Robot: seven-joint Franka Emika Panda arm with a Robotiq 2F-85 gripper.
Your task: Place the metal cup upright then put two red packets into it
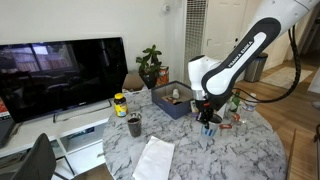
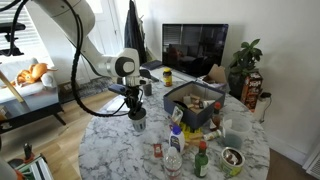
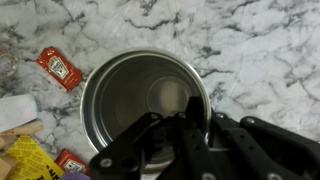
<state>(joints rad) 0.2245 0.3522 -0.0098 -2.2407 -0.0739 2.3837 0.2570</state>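
Wrist view: metal cup (image 3: 150, 95) held upright just above marble worktop (image 3: 260, 40), centre frame; end effector (image 3: 190, 135) narrow, pinching its lower rim. Uprighting looks done; next, release and fetch red packet (image 3: 58, 68), upper left

We can read no text, brand or number in any of these views, except "FRANKA EMIKA" on the robot arm. In the wrist view, one red packet (image 3: 58, 67) on the counter (image 3: 250, 40) carries small light and dark print, too blurred to make out (the same goes for the second red packet (image 3: 72, 160) at the lower edge). The yellow wrapper (image 3: 25, 158) beside it shows dark marks, not legible. In the exterior views, the labels on the yellow-lidded jar (image 1: 120, 104) and on the small bottles (image 2: 203, 160) are too small to read.
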